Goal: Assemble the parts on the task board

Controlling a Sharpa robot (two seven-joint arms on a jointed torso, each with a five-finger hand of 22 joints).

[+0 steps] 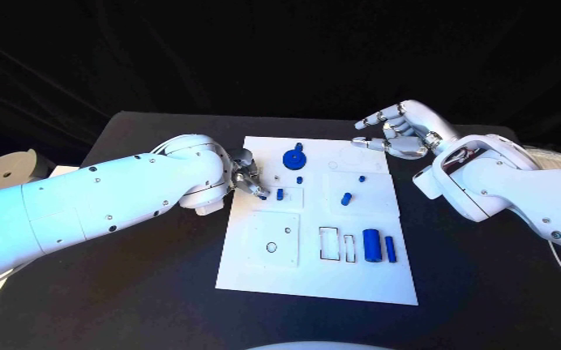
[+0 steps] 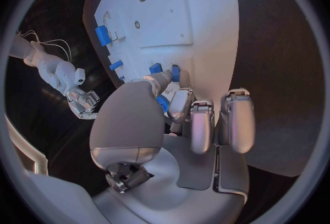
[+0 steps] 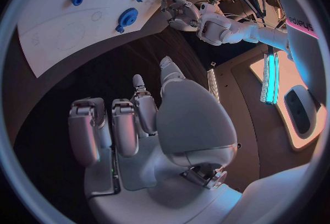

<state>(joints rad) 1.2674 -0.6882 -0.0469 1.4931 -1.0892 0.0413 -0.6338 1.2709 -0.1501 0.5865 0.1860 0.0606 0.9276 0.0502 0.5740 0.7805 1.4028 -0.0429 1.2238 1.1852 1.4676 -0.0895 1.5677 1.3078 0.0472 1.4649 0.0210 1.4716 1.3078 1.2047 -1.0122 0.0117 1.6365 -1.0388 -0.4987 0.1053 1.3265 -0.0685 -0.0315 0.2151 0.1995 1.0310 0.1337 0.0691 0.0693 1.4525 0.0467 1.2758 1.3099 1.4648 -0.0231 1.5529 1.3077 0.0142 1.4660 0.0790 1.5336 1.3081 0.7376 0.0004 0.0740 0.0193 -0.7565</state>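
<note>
In the head view is the white board (image 1: 315, 285), lying in the middle of the black table (image 1: 140, 301). Up at the board's left edge, left of centre in the frame, the left hand (image 1: 248, 178) reaches in with its fingers drawn together around a small blue piece (image 1: 280, 194); the left wrist view shows that same hand (image 2: 180, 114) with fingertips (image 2: 180, 104) closed about a blue part (image 2: 162, 104), so it is grasping it. Just beyond those fingers a little blue peg (image 1: 301, 180) sits on the board, and above it, near the board's top edge, lies a round blue gear (image 1: 293, 158). Toward the middle right of the board are two more small blue pegs, one (image 1: 362, 178) higher and one (image 1: 346, 198) lower. Lower right on the board, a thick blue cylinder (image 1: 372, 245) lies beside a slimmer blue bar (image 1: 391, 249), next to two narrow outlined slots (image 1: 331, 244). In the upper right of the frame the right hand (image 1: 397, 133) hangs over the table just off the board's top right corner, fingers loosely curled and apart, grasping nothing; the right wrist view shows it (image 3: 141, 125) likewise empty.
</note>
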